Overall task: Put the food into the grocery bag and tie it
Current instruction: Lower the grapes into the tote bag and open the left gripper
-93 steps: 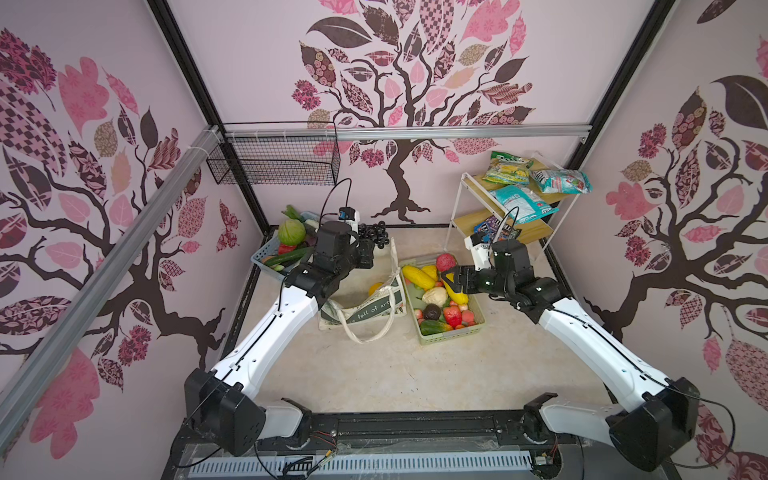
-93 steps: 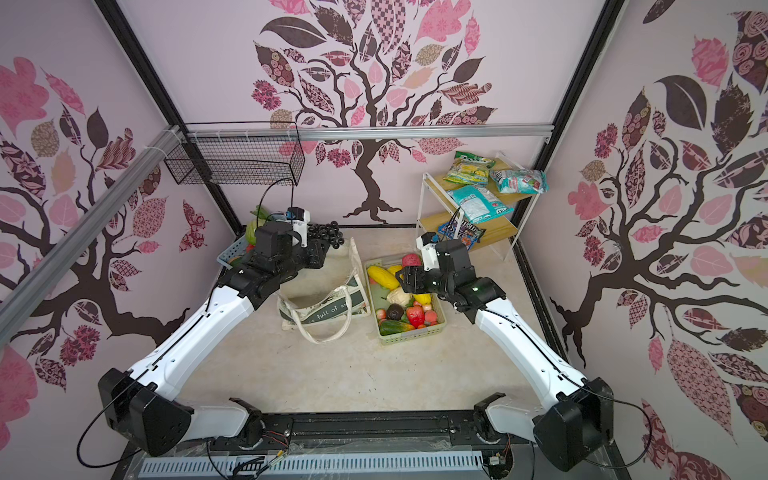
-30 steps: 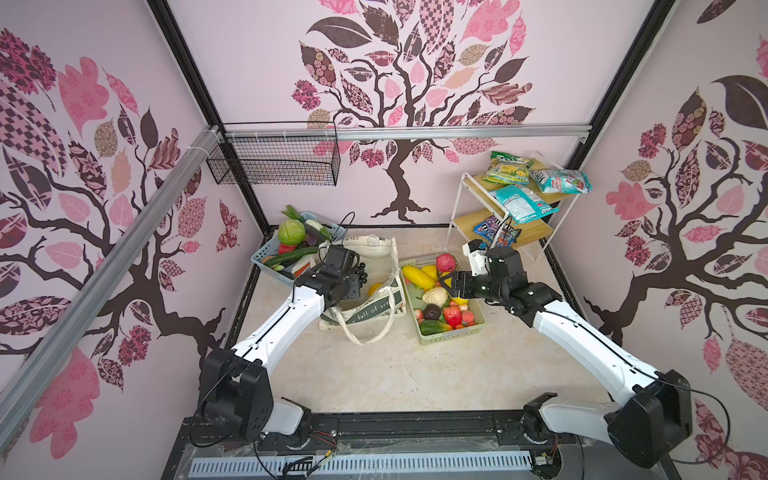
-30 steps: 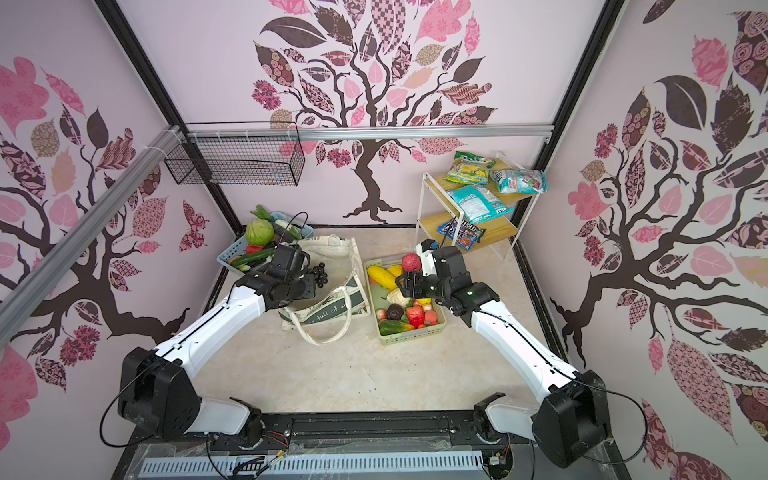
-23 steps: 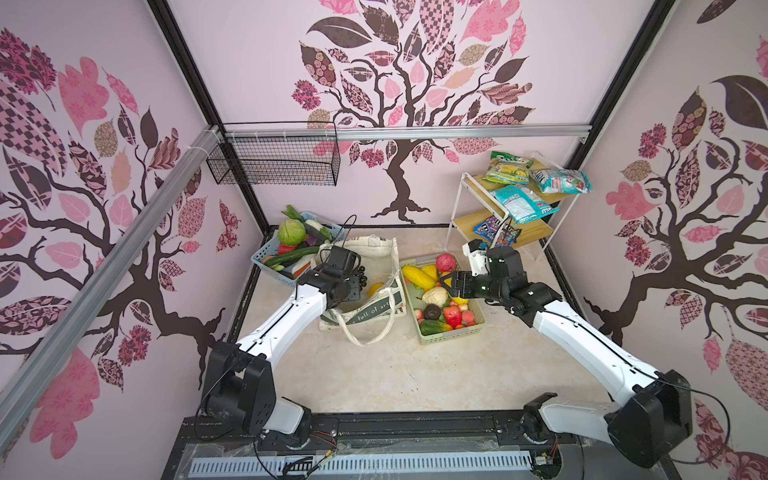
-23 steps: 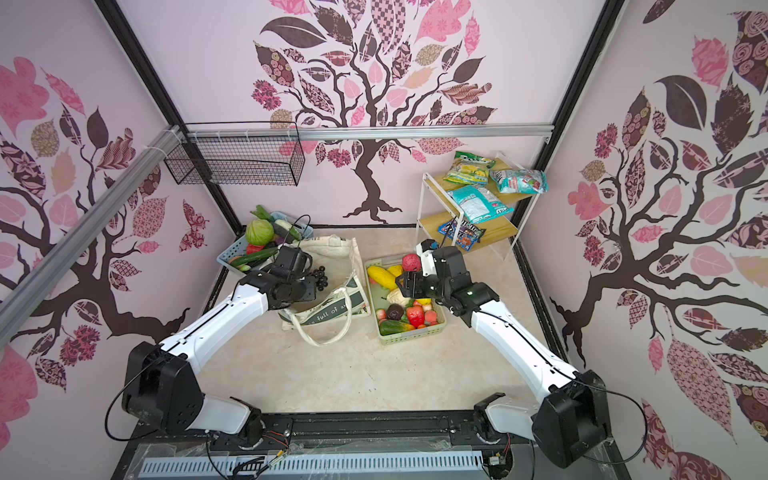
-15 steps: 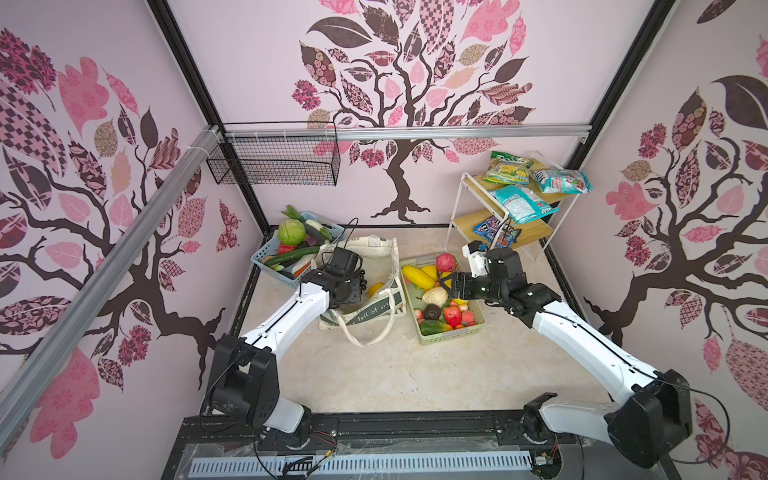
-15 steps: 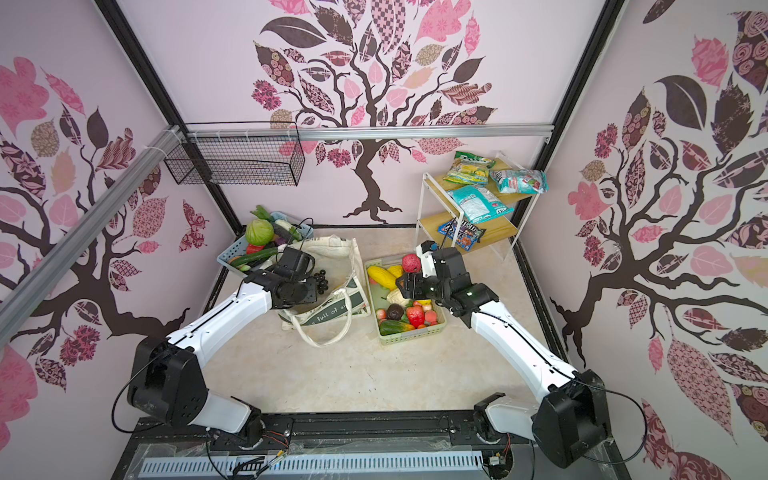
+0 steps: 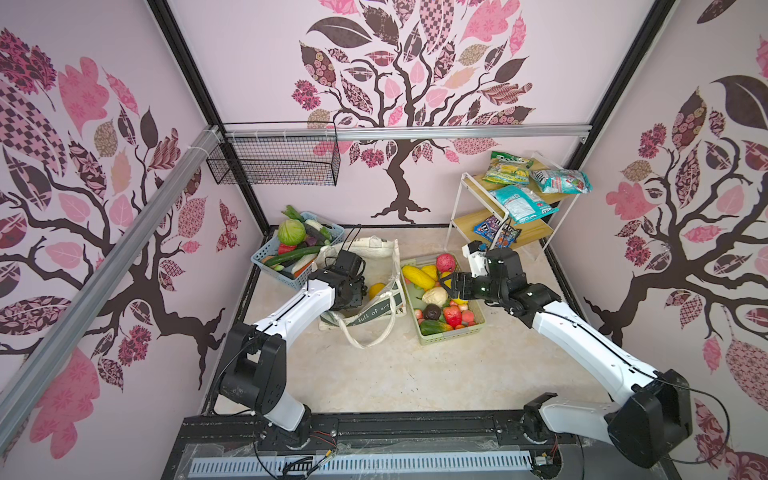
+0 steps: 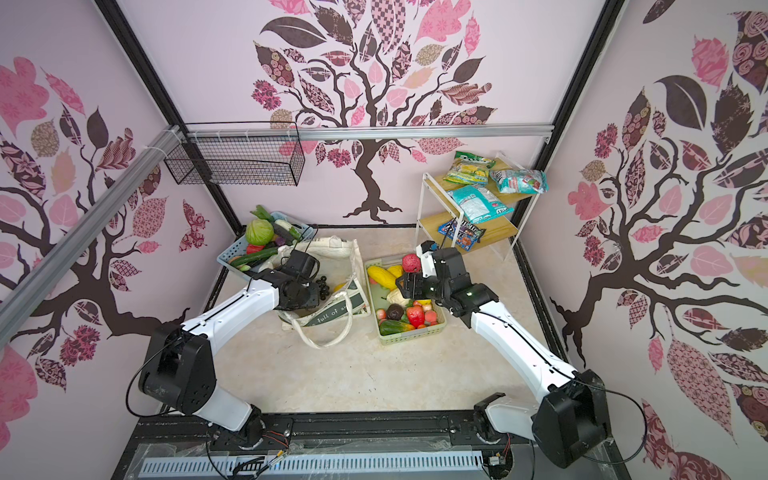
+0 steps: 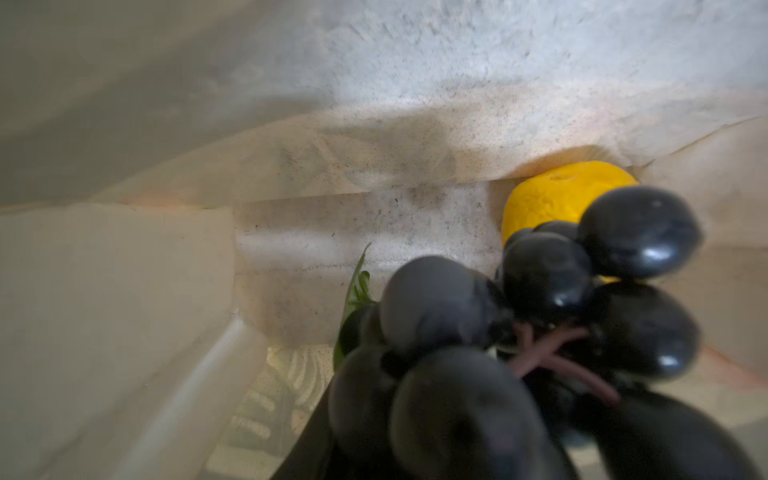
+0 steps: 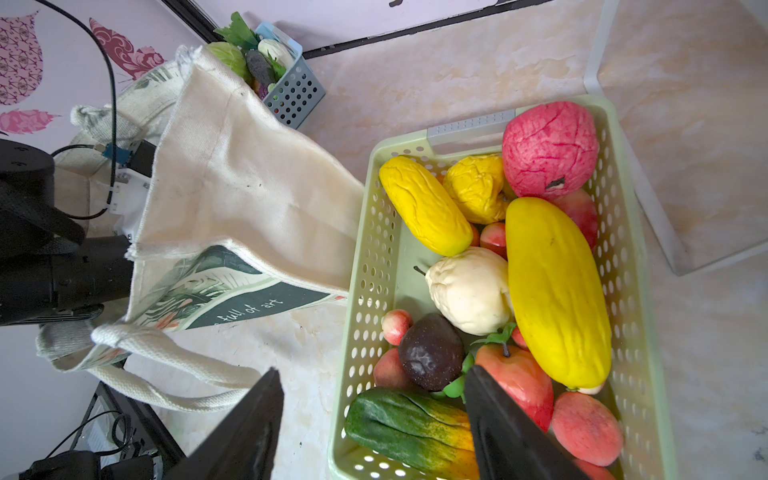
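The cream grocery bag (image 9: 376, 253) lies open on the floor between two baskets of food, its dark band facing front. My left gripper (image 10: 312, 292) reaches into the bag's mouth, shut on a dark grape bunch (image 11: 540, 324) that hides its fingers. A yellow fruit (image 11: 557, 195) lies inside the bag (image 11: 374, 124), just behind the grapes. My right gripper (image 12: 374, 419) hovers open and empty over the near left corner of the pale green basket (image 12: 365, 232). That basket holds a red bumpy fruit (image 12: 548, 149), yellow fruits and more. A green cabbage (image 9: 291, 232) sits in the blue basket (image 9: 272, 272).
A white shelf (image 9: 457, 208) with snack packets stands at the back right, close behind my right wrist. A black wire basket (image 9: 274, 166) hangs on the back wall. The bag's loop handle (image 9: 365, 343) trails on the floor in front.
My left gripper has come down from above the bag into its mouth with the grapes, and edged a little deeper in the last second. The right arm has barely moved.
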You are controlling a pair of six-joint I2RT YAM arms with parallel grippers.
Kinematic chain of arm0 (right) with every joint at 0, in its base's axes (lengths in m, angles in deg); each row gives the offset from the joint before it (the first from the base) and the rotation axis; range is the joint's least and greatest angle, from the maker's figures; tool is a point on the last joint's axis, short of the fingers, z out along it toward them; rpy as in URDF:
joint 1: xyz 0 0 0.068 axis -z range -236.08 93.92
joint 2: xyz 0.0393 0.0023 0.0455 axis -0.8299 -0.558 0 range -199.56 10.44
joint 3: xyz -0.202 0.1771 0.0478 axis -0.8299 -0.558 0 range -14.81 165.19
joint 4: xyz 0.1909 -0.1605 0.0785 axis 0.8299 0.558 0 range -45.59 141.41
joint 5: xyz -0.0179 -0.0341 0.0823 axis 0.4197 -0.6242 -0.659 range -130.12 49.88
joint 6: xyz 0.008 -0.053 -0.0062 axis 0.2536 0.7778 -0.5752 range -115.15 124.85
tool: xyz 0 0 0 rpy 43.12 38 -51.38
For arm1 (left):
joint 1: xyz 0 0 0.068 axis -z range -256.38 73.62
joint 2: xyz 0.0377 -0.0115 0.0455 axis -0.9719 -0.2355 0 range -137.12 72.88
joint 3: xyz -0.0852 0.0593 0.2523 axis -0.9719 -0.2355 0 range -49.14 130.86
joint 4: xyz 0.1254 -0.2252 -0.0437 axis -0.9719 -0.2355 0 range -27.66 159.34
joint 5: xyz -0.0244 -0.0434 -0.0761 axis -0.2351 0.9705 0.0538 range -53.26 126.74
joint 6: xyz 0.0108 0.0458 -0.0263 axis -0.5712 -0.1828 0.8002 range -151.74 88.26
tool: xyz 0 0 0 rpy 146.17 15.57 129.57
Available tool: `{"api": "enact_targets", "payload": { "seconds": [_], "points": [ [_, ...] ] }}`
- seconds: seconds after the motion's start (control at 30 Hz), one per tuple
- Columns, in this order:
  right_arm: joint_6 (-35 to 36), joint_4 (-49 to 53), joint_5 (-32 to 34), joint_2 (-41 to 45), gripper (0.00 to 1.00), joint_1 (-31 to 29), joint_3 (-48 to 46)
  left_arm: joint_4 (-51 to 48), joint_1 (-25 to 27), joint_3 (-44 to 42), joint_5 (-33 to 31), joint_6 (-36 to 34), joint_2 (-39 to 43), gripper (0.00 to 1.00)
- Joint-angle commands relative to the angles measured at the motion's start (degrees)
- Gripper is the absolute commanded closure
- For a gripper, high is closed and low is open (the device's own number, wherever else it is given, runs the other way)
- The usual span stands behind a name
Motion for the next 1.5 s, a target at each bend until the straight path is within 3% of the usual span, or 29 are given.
{"api": "enact_targets", "payload": {
  "seconds": [0.0,0.53,0.93,1.47],
  "points": [
    [-0.05,-0.03,0.09,-0.3,0.28,-0.27,-0.41,0.06,-0.08,1.06,-0.24,0.8,-1.7,0.68],
    [-0.05,-0.12,-0.14,-0.36,0.28,-0.31,-0.35,1.26,-0.07,0.05,0.9,1.38,-6.13,0.64],
    [0.12,0.15,-0.31,-0.89,0.28,-0.33,0.61,-0.22,-0.07,1.26,1.3,1.25,-7.26,0.48],
    [-0.01,-0.03,-0.59,-1.29,0.28,-0.4,0.78,-3.37,-0.07,8.33,2.93,-0.28,-1.51,0.28]
  ]
}}
